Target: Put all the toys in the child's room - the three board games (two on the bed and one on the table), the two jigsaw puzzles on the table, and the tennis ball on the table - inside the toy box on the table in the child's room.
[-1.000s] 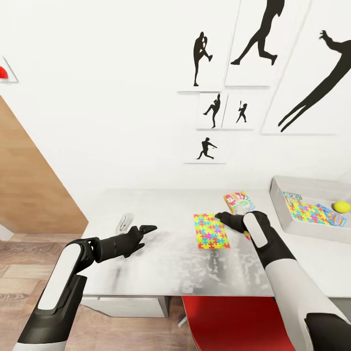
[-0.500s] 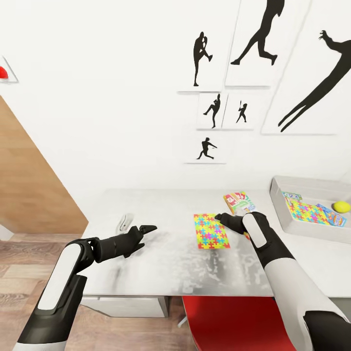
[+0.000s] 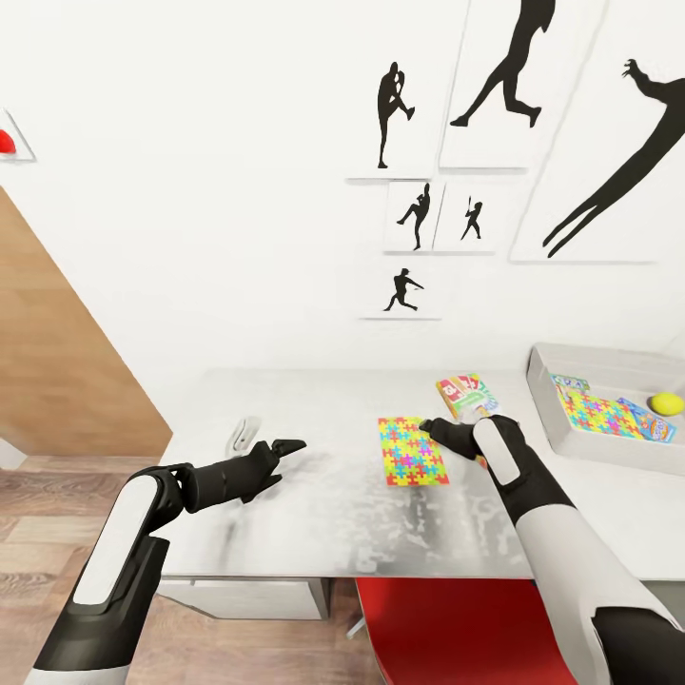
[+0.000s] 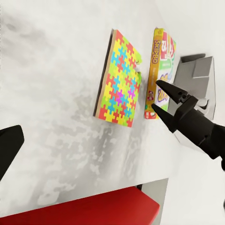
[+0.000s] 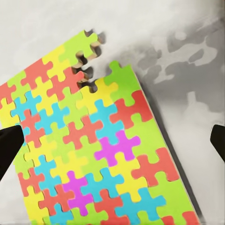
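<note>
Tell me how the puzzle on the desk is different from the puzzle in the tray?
The puzzle on the desk lies on the bare grey desk, right beside the right pincer; the puzzle in the tray sits inside the tray among other toys, next to a yellow ball. The desk one has a gap at one corner; the tray one is too small to check. Both are flat squares of bright mixed-colour pieces.

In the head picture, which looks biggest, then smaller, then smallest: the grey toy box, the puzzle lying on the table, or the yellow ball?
1. Toy box, though cut off at the picture's edge.
2. Puzzle on the table.
3. Yellow ball, clearly smallest.
</note>
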You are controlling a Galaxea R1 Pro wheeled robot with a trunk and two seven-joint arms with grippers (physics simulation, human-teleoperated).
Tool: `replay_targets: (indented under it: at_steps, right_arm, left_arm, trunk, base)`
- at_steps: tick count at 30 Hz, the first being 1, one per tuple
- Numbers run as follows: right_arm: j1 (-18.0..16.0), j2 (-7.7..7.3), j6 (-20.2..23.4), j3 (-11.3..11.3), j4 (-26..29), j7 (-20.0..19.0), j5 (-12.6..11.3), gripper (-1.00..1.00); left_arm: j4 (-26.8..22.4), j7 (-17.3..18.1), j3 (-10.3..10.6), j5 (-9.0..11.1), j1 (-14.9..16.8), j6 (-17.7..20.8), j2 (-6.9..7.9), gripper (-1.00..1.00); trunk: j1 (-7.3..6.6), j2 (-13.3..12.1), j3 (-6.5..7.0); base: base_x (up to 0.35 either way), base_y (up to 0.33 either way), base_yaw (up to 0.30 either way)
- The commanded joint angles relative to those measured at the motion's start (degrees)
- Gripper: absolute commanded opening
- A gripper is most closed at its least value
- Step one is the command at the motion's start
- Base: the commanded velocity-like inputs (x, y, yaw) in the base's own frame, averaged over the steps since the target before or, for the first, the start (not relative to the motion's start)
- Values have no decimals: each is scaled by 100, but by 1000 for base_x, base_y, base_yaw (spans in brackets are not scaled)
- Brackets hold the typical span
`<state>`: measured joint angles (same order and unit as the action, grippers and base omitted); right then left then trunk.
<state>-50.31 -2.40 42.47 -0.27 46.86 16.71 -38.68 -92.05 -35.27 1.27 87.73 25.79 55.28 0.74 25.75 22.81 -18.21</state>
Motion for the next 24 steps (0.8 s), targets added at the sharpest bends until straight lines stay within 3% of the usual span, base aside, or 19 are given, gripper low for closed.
replay_targets:
  at_steps: [1, 18, 24]
  right_arm:
    - [-3, 0, 14, -1, -24, 50, -62, 100]
    - [3, -6, 2, -13, -251, 2, -86, 100]
    - [3, -6, -435, -10, -545, -13, -118, 100]
  left_arm:
    - [-6, -60, 5, 57, 5, 0, 4, 100]
    - [-6, -60, 5, 59, 5, 0, 5, 100]
    - [-6, -61, 5, 60, 5, 0, -2, 100]
  trunk:
    - [3, 11, -10]
    - [3, 11, -10]
    - [3, 11, -10]
  base:
    - [0, 0, 0]
    - [0, 0, 0]
    - [0, 0, 0]
